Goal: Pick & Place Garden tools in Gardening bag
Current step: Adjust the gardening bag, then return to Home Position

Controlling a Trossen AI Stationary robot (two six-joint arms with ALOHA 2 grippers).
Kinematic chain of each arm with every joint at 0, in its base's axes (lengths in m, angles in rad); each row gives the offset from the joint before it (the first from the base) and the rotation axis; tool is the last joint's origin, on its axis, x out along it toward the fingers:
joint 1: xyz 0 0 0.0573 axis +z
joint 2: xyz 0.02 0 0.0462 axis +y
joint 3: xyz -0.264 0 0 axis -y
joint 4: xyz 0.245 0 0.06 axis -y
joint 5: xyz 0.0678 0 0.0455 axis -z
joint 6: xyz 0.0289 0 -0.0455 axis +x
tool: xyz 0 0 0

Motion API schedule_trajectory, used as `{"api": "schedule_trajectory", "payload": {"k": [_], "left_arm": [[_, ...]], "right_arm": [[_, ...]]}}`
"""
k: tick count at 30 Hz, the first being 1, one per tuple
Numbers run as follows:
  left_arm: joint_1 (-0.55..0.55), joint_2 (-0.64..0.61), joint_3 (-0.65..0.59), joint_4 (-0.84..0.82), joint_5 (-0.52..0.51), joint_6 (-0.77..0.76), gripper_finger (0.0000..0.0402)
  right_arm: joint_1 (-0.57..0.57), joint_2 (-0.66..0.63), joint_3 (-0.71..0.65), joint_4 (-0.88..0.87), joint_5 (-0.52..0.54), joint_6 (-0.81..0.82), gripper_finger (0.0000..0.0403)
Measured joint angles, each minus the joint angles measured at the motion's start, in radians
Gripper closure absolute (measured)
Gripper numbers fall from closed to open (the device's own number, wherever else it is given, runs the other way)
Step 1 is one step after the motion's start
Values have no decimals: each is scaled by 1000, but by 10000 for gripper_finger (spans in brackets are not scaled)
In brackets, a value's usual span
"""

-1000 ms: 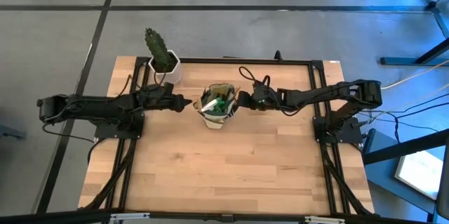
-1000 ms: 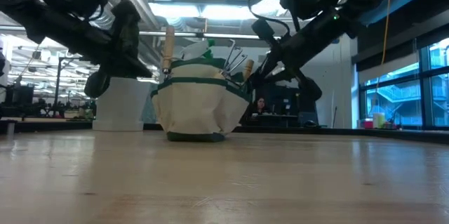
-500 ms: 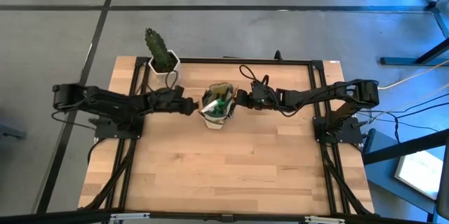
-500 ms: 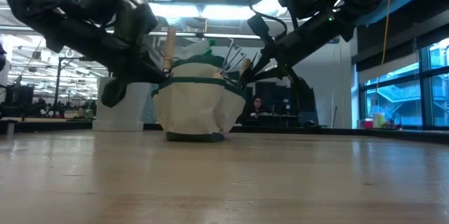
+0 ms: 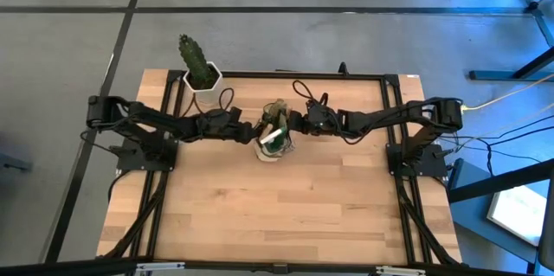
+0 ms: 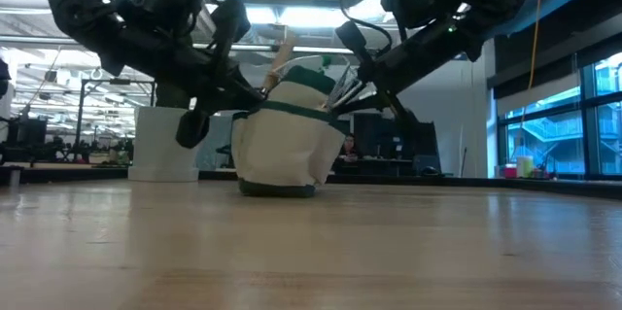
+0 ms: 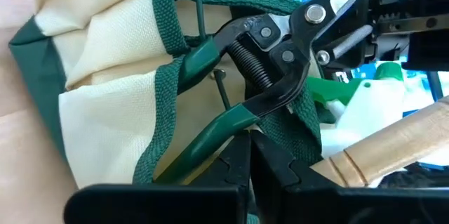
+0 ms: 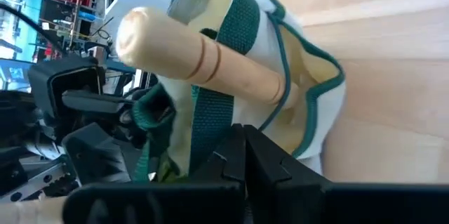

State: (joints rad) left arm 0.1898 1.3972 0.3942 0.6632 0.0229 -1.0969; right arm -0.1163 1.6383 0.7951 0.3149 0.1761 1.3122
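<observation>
The gardening bag is a cream fabric tote with green webbing trim; it stands on the table at mid-back and also shows in the low view. Tools stick out of its top: green-handled pruning shears and a wooden handle. My left gripper is at the bag's left rim, its fingers together. My right gripper is at the bag's right rim, its fingers together. The bag's top leans toward the table's right. My left gripper comes in level from the table's left, slanting down, and is shut at the green webbing on the bag's left rim. Its own fingers hide the exact place. The bag's base rests on the table. My right gripper comes in from the table's right, slanting down, and is shut on the green webbing strap at the bag's right rim, below the wooden handle. How many layers it has cannot be told. The bag's base stays on the table.
A cactus in a white hexagonal pot stands at the far left, behind my left arm; the pot also shows in the low view. Bare wooden table lies in front of the bag.
My left gripper has gone toward the table's right edge, up to the bag's left rim. The bag's top has been pressed narrower and tipped toward the right, and its base has slid a little to the right. My right gripper has stayed at the right rim.
</observation>
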Motion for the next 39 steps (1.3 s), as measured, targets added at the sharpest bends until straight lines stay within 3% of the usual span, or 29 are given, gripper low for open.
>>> {"api": "schedule_trajectory", "payload": {"k": [10,16,21,28,39], "left_arm": [[0,-5,5,3,-3,-1,400],[13,-85,5,-25,-21,52,400],[41,-208,5,-190,-43,97,400],[58,-413,5,-400,-118,172,400],[66,-579,5,-459,-126,224,400]], "right_arm": [[25,36,65,-15,-12,-55,403],[28,29,66,-10,-20,-64,403],[37,24,66,-12,-28,-97,403],[48,-64,66,-9,-27,-297,403],[112,-263,66,-2,-34,-553,403]]}}
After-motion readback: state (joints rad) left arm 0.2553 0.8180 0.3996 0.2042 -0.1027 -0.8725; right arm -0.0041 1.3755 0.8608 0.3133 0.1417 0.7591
